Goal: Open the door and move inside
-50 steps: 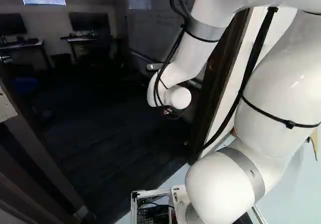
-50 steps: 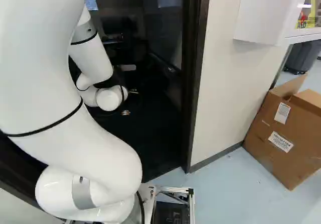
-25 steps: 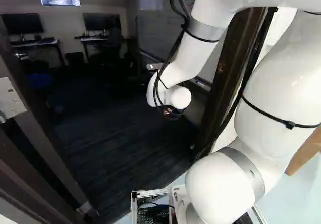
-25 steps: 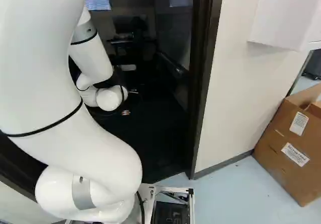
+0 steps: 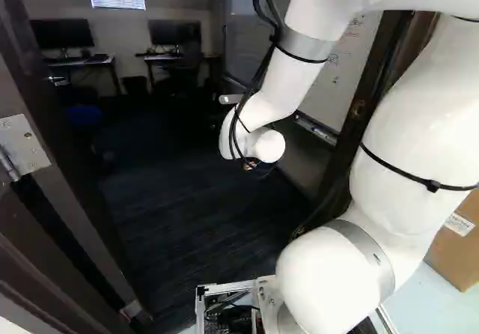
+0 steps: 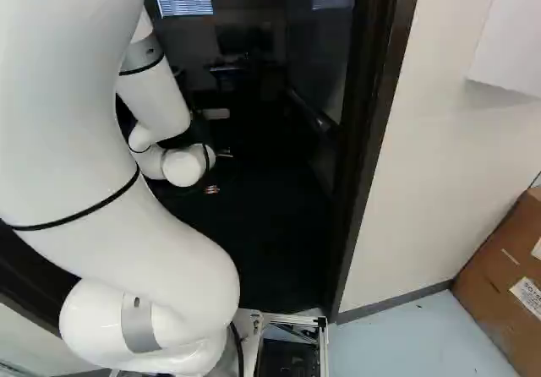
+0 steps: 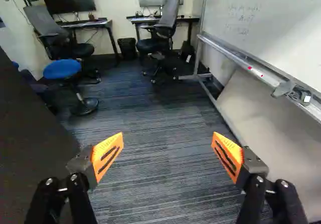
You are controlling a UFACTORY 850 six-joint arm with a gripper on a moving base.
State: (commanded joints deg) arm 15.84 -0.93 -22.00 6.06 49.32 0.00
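Rolling in slowly and centred should suit this step, keeping the arm (image 5: 288, 87) off the frame (image 6: 372, 140); the door (image 5: 69, 199) stands open, left base view's left. The gripper (image 7: 168, 139) is spread, empty. Striped carpet (image 7: 160, 184) leads to desks (image 5: 82, 62), upper left there.

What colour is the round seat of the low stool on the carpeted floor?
The round stool seat is blue, clearest in the wrist view.
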